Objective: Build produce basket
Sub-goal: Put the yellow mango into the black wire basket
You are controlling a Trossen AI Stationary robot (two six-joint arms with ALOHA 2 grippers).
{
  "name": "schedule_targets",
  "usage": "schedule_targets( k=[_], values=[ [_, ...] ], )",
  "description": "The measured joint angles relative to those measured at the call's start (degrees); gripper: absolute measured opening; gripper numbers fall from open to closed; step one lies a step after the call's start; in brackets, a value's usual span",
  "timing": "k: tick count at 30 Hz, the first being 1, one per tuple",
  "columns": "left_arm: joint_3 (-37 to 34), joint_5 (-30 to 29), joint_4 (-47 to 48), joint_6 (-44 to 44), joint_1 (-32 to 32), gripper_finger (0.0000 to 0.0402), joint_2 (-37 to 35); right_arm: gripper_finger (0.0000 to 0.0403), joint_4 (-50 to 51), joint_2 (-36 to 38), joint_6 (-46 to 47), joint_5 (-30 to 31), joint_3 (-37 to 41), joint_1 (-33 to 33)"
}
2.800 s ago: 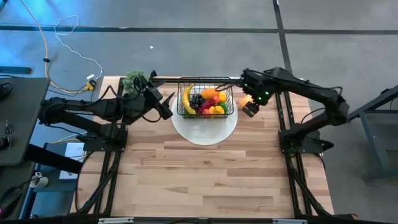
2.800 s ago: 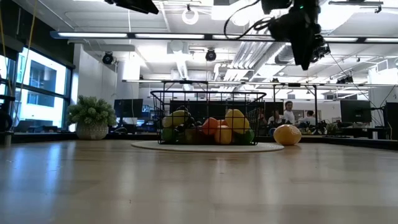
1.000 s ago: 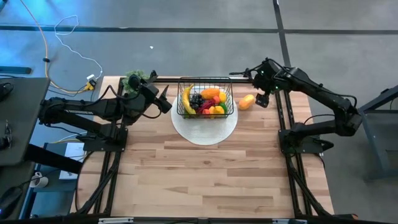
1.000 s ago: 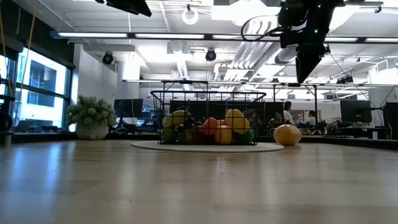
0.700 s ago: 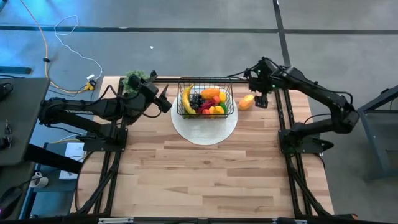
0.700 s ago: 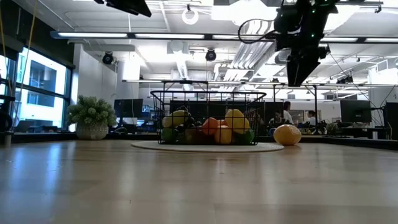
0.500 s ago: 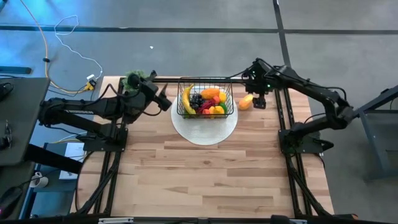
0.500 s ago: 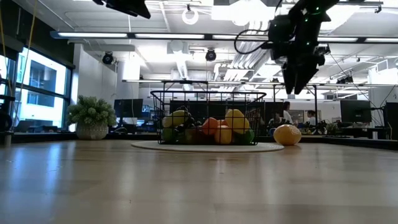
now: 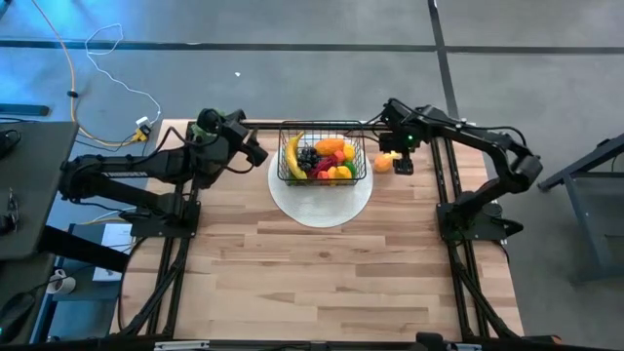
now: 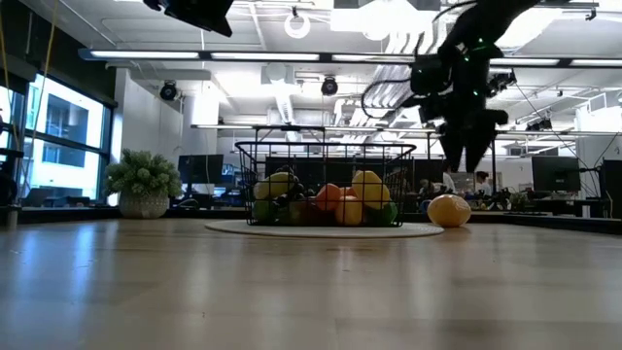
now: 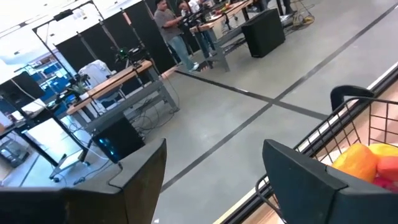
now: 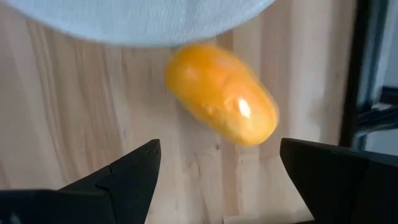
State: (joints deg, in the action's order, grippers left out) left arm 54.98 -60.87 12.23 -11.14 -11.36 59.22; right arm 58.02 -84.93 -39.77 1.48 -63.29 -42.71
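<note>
On the wooden table (image 9: 322,263), the wire basket (image 9: 323,153) of produce (image 9: 320,159) sits on a white plate (image 9: 322,203). Beside the plate lies an orange mango (image 12: 221,93) — the right end effector (image 12: 214,171) hangs just above it, fingers spread, holding nothing. Left end effector (image 11: 214,180) hovers beside the basket, open too.
</note>
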Motion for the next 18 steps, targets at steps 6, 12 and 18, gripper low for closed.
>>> schedule_targets(
  k=[6, 12, 18],
  values=[
    [0.0, 0.22, 0.0, 0.0, -0.37, 0.0254, 0.0, 0.0312, -7.31, 2.94, -2.54, 0.41, 8.25, -1.21],
    [0.0, 0.23, 0.0, 0.0, -0.37, 0.0254, 0.0, 0.0312, -15.71, 5.2, -3.03, 1.34, 12.96, -1.02],
    [0.0, 0.23, -0.02, 0.0, -0.34, 0.0254, 0.0, 0.0312, -21.98, 5.21, -5.62, 1.3, 15.61, -1.02]
  ],
)
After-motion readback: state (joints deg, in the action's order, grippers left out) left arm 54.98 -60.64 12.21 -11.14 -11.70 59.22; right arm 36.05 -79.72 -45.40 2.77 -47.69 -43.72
